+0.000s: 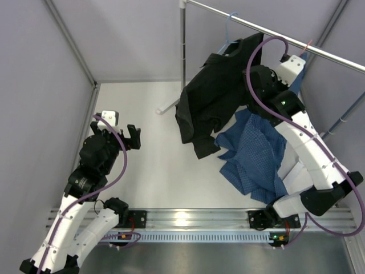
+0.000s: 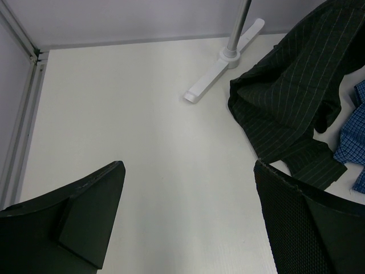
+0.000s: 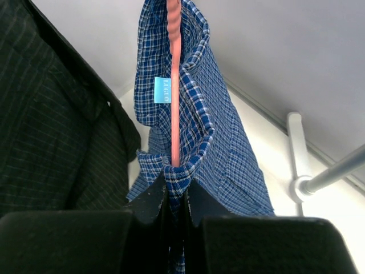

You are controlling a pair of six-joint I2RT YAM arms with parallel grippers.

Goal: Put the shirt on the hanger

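Note:
The blue checked shirt [image 1: 256, 154] hangs from my right gripper [image 1: 292, 64], high up by the rail, and trails down onto the table. In the right wrist view my right gripper [image 3: 175, 185] is shut on a fold of the shirt [image 3: 228, 142]. The pink hanger [image 3: 173, 85] runs straight up from that fold, inside the collar. Its hook [image 1: 308, 44] shows by the rail. My left gripper [image 1: 132, 137] is open and empty, high over the table at the left. In the left wrist view it [image 2: 188, 188] is over bare table.
A black striped shirt [image 1: 211, 97] hangs on a light blue hanger [image 1: 230, 27] from the metal rail [image 1: 268, 31], just left of the blue shirt; it also shows in the left wrist view [image 2: 291, 97]. The rail's upright pole [image 1: 182, 57] has a white foot [image 2: 219, 71]. Grey walls enclose the table.

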